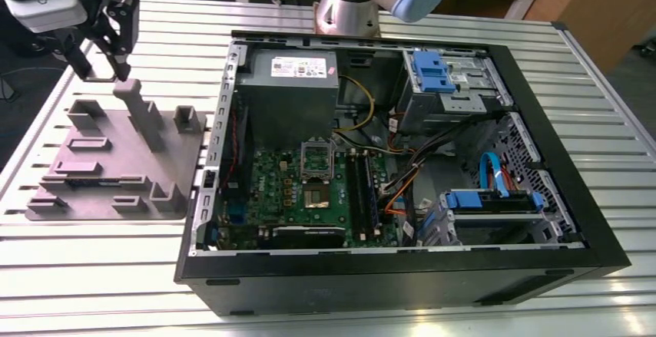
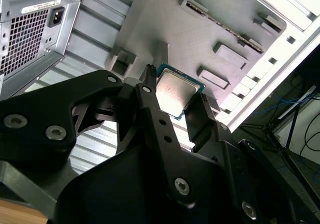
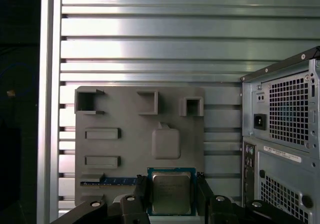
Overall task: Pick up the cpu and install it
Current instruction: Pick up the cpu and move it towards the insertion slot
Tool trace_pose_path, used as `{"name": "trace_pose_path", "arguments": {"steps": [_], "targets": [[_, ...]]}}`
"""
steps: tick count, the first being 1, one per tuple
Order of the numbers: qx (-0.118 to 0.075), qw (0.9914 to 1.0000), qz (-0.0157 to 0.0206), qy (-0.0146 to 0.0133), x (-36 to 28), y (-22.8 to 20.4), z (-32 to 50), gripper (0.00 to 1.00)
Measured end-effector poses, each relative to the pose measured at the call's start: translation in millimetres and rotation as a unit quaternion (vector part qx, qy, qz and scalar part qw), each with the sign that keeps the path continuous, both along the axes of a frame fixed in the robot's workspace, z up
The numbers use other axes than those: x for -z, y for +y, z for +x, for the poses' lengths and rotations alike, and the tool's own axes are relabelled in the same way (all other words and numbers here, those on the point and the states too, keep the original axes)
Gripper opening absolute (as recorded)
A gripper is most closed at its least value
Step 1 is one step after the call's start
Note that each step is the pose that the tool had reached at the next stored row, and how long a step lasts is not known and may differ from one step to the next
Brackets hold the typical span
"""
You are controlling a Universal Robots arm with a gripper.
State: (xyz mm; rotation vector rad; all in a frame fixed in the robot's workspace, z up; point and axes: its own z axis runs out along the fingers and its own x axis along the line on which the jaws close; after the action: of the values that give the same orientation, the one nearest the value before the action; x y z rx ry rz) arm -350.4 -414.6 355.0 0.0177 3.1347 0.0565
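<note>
Cpu (image 3: pixel 171 193) tight between the jaws

Counted: 1 cpu (image 3: pixel 171 194), 1 tool (image 3: pixel 171 185), 1 open PC case (image 1: pixel 410 275). Beside the case was 1 grey tray (image 3: pixel 125 149); inside it, 1 power supply (image 1: pixel 292 95) and 2 blue drive brackets (image 1: pixel 429 72) (image 1: pixel 492 200).

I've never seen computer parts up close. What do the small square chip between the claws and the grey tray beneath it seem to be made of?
The cpu has a metal-looking top: silver-grey with a dull sheen and soft reflections, framed by a thin green rim, probably circuit board. The tray looks like matte grey plastic: even colour, no glare, blocky moulded posts.
</note>
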Motion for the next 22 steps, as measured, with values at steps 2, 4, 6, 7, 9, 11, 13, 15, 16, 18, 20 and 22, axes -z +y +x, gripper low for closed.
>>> {"name": "trace_pose_path", "arguments": {"steps": [2, 4, 6, 7, 9, 11, 13, 15, 16, 18, 20, 22], "targets": [[0.000, 1.00000, 0.0000, 0.0000, 0.0, 0.0, 0.4, 0.47], [0.000, 1.00000, 0.0000, 0.0000, 0.0, 0.0, 2.0, 0.47], [0.000, 1.00000, 0.0000, 0.0000, 0.0, 0.0, 2.3, 0.47], [0.000, 1.00000, 0.0000, 0.0000, 0.0, 0.0, 2.5, 0.47], [0.000, 1.00000, 0.0000, 0.0000, 0.0, 0.0, 5.8, 0.47], [0.000, 1.00000, 0.0000, 0.0000, 0.0, 0.0, 11.8, 0.47], [0.000, 1.00000, 0.0000, 0.0000, 0.0, 0.0, 12.9, 0.47], [0.000, 1.00000, 0.0000, 0.0000, 0.0, 0.0, 19.2, 0.47], [0.000, 1.00000, 0.0000, 0.0000, 0.0, 0.0, 24.0, 0.47], [0.000, 1.00000, 0.0000, 0.0000, 0.0, 0.0, 24.3, 0.47], [0.000, 1.00000, 0.0000, 0.0000, -0.1, 0.0, 24.8, 0.47], [0.000, 1.00000, 0.0000, 0.0000, 0.0, 0.0, 25.3, 0.47]]}}
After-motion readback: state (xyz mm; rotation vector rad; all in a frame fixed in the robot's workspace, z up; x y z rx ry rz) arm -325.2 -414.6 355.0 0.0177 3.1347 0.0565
